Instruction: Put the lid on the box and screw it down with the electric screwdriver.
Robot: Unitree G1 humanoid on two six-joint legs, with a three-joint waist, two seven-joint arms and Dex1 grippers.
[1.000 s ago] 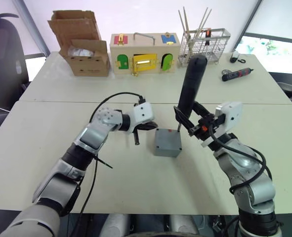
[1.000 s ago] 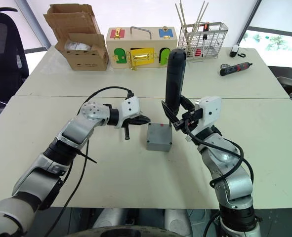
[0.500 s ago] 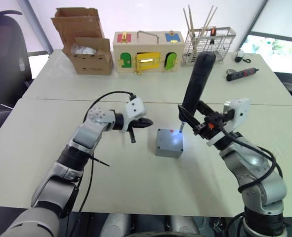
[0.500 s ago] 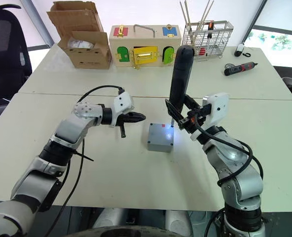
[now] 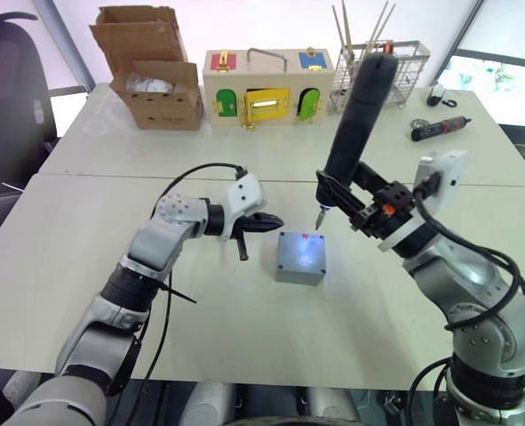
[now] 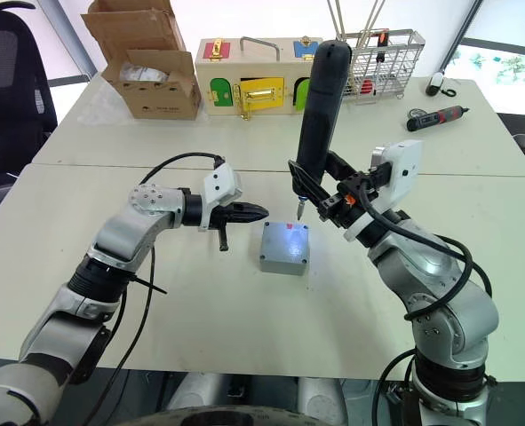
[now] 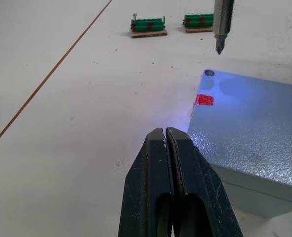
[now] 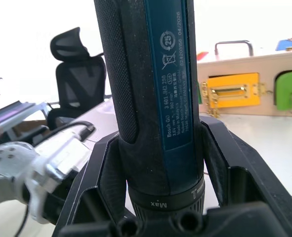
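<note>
Setting: pale counter (image 5: pixel 84 266), two slabs meeting at a seam, with a cardboard box (image 5: pixel 155 80), a wooden box with coloured doors (image 5: pixel 266 87) and a wire rack (image 5: pixel 382 75) along the far edge.
Right hand (image 5: pixel 355 209): clamped around the lower body of the electric screwdriver (image 5: pixel 358 124), which stands nearly upright, leaning slightly away from the robot.
Bit: tip hangs just above the far corner of the lid (image 6: pixel 287 241), near a small red mark; not touching.
Lid and box (image 5: pixel 300 258): lid already sits on the grey box, which lies between the two hands, lit by a bluish glow from the tool.
Left hand (image 7: pixel 166 148): fingers pressed together, holding nothing, at the box's left side and just beside it, not touching.
Risk, alignment: the bit looks slightly off the corner screw hole; lowered so, it may skid across the lid.
Risk, box movement: nothing braces the box, so downward push or twisting could slide or spin it.
Risk, tilt: the leaning tool could drive a screw crooked.
</note>
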